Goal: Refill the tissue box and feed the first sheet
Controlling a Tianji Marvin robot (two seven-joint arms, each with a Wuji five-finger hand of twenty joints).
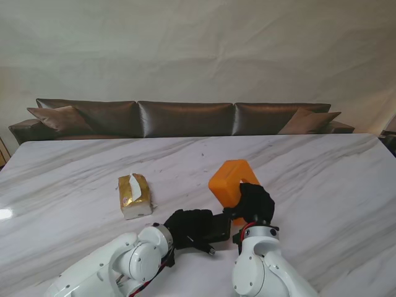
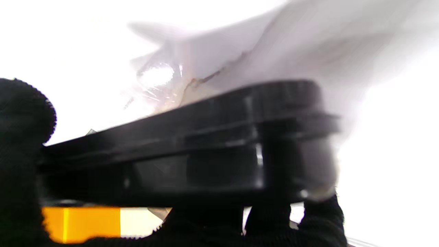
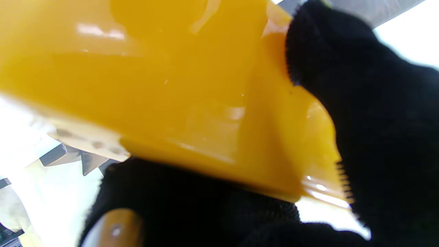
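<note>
A brown sofa (image 1: 185, 117) backs the marble desk (image 1: 322, 179). The right hand (image 1: 253, 204) grips the tilted orange box (image 1: 232, 179); the left hand (image 1: 189, 228), beside it, is letting go of a black lid (image 1: 218, 228). The tissue pack (image 1: 134, 195) lies beyond the left hand. In the left wrist view the lid (image 2: 192, 151) fills the fingers (image 2: 20, 137). In the right wrist view gloved fingers (image 3: 370, 103) clamp the box (image 3: 164, 85).

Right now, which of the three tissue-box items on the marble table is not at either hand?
The gold-and-white tissue pack, lying alone on the robot's left. The orange box cover is in the right hand, and the left hand is letting go of the black base plate.
</note>
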